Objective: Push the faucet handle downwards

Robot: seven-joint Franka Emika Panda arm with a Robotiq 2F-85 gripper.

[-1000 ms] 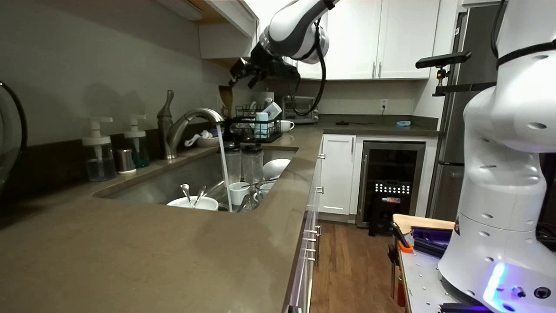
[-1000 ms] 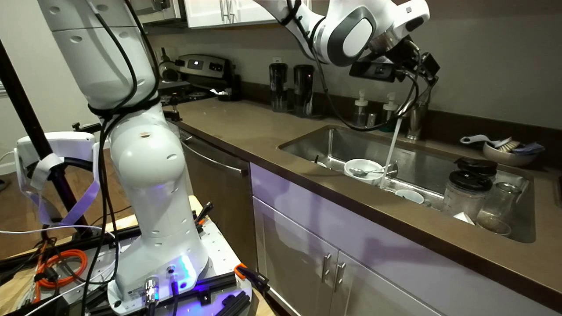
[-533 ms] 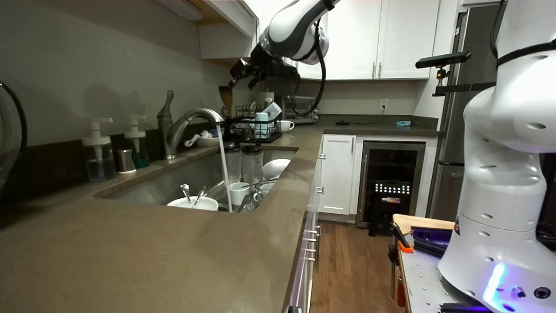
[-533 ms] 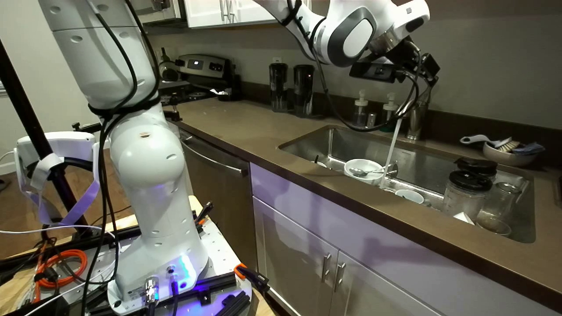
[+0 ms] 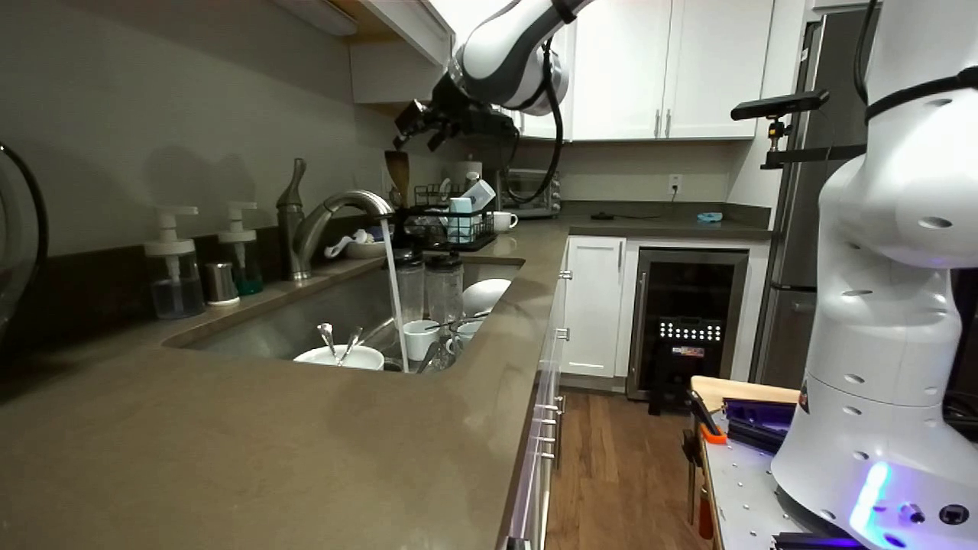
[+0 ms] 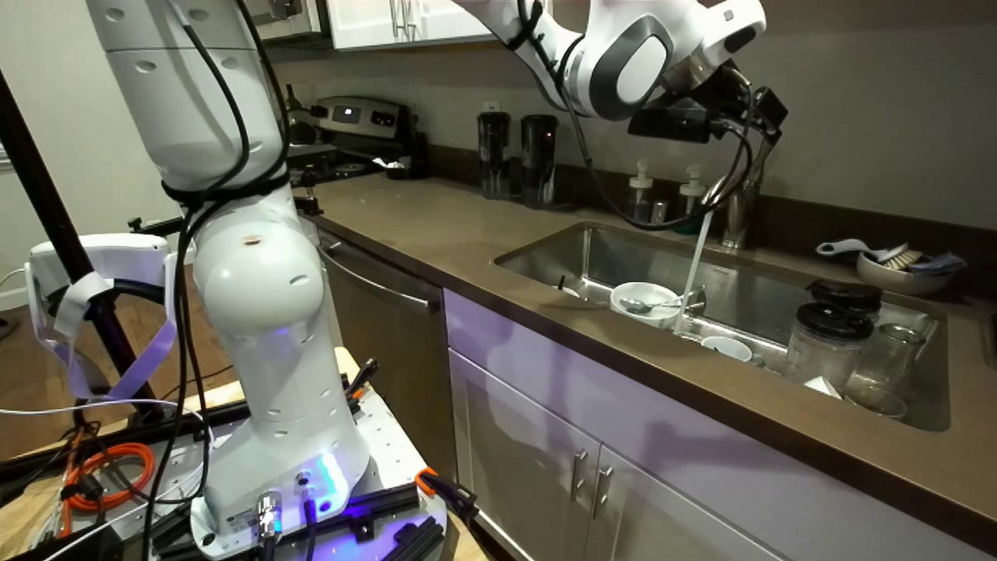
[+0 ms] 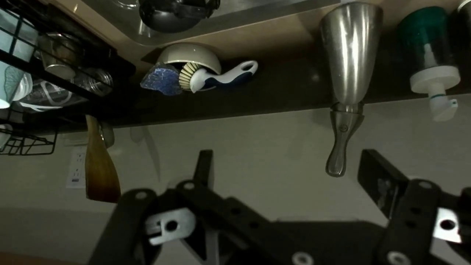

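Note:
The faucet handle (image 5: 294,183) is a slim grey-metal lever pointing up from the top of the steel faucet body (image 5: 289,237). In the wrist view the handle (image 7: 342,143) shows pointing down, in line with the gap between the fingers and nearer the right finger, with no contact seen. In an exterior view the handle (image 6: 760,165) is partly covered by the gripper. The curved spout (image 5: 348,200) runs a stream of water (image 5: 393,290) into the sink. My gripper (image 7: 287,165) is open and empty. In an exterior view my gripper (image 5: 416,143) is above the handle's height, apart from it.
Two soap bottles (image 5: 174,267) (image 5: 241,252) stand beside the faucet. A bowl with a brush (image 7: 191,59), a wooden spatula (image 7: 99,165) and a dish rack (image 5: 458,225) are on the other side. The sink (image 6: 545,257) holds dishes and lidded jars (image 6: 829,335).
In the last half second the arm and gripper have shifted slightly toward the wall and faucet side. The faucet handle and the running water look the same.

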